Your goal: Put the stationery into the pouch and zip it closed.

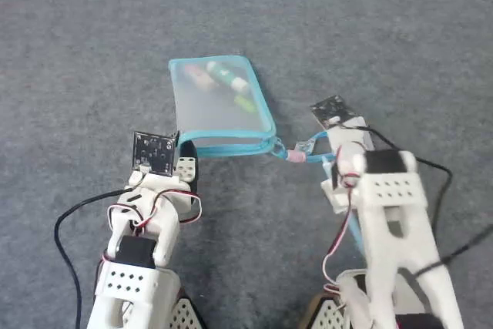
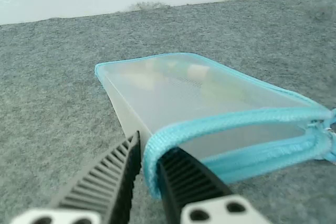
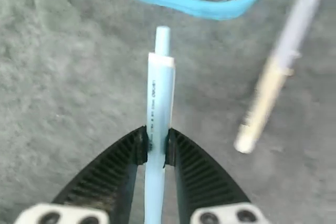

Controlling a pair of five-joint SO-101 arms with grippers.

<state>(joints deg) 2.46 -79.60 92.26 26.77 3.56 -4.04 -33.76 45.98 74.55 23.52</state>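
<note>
Two tools (image 2: 149,148) (image 3: 156,132), one pouch (image 2: 184,93), two pens (image 3: 160,87) (image 3: 273,77) outside.

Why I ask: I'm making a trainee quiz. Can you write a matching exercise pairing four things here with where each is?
Things:
1. pouch
2. blue pen
3. grey pen
4. pink pull

Places:
a. loose on the carpet
b. at a corner of the pouch
c. rim pinched by the left gripper
d. clamped in the right gripper

Pairs: 1-c; 2-d; 3-a; 4-b.
</note>
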